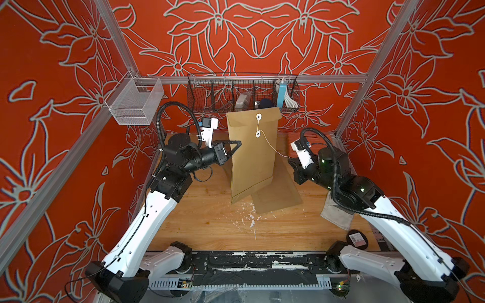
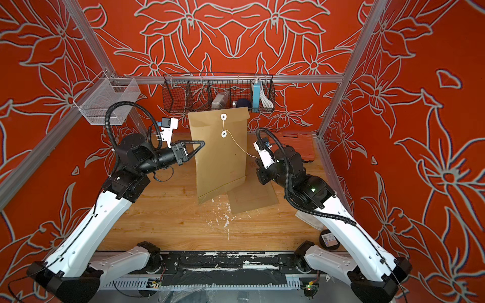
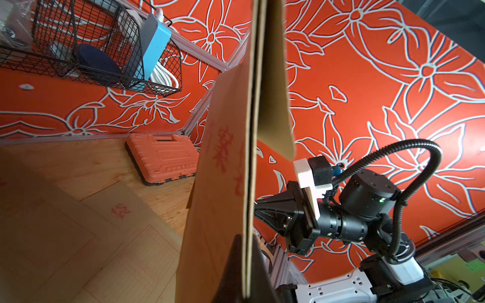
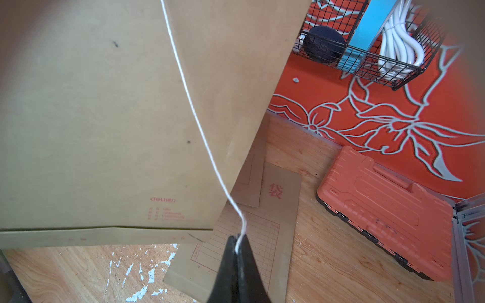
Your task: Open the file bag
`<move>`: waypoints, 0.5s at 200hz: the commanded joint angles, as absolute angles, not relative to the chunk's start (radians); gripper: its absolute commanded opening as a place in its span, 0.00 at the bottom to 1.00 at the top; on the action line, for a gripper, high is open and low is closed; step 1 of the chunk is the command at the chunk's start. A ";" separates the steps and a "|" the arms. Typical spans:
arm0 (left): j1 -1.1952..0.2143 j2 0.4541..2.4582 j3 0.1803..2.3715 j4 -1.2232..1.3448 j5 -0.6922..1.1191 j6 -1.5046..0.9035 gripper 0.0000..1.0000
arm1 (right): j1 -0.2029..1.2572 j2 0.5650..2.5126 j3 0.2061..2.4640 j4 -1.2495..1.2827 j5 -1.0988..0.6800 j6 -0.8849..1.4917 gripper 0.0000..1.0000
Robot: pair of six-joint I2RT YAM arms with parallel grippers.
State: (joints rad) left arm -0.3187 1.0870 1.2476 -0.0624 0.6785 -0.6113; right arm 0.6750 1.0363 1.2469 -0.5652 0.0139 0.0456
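File bag (image 1: 252, 157) hangs upright in front of the wire basket (image 1: 199, 94), left gripper (image 1: 238, 143) clamped on its edge; right gripper (image 4: 237, 246) pinches the string (image 4: 194, 112); I'd keep it taut and circle it off the lower button (image 1: 258, 134).

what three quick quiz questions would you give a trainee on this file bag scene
1. True or false: the brown paper file bag with two white round buttons lies flat on the wooden table.
2. Pick one: the right gripper is shut on A) the thin white string, B) the bag's bottom corner, C) nothing.
3. Short answer: which gripper is shut on the bag's side edge?

Key: 1 false, it stands upright. 2 A. 3 the left gripper.
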 commanded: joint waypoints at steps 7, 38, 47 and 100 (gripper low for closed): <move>-0.301 1.086 1.283 0.021 0.722 -0.646 0.00 | 0.680 1.027 1.221 -0.584 -0.019 0.022 0.00; -0.291 1.079 1.290 0.021 0.727 -0.651 0.00 | 0.680 1.025 1.202 -0.589 -0.025 0.015 0.00; -0.289 1.077 1.290 0.021 0.728 -0.652 0.00 | 0.680 1.025 1.197 -0.590 -0.026 0.014 0.00; -0.278 1.072 1.289 0.026 0.728 -0.658 0.00 | 0.679 1.022 1.181 -0.597 -0.048 0.013 0.00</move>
State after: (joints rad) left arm -0.2909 1.0874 1.2602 -0.0349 0.7120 -0.6483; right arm 0.6750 1.0348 1.1950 -0.5915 -0.0208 0.0341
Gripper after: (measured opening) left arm 0.047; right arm 0.047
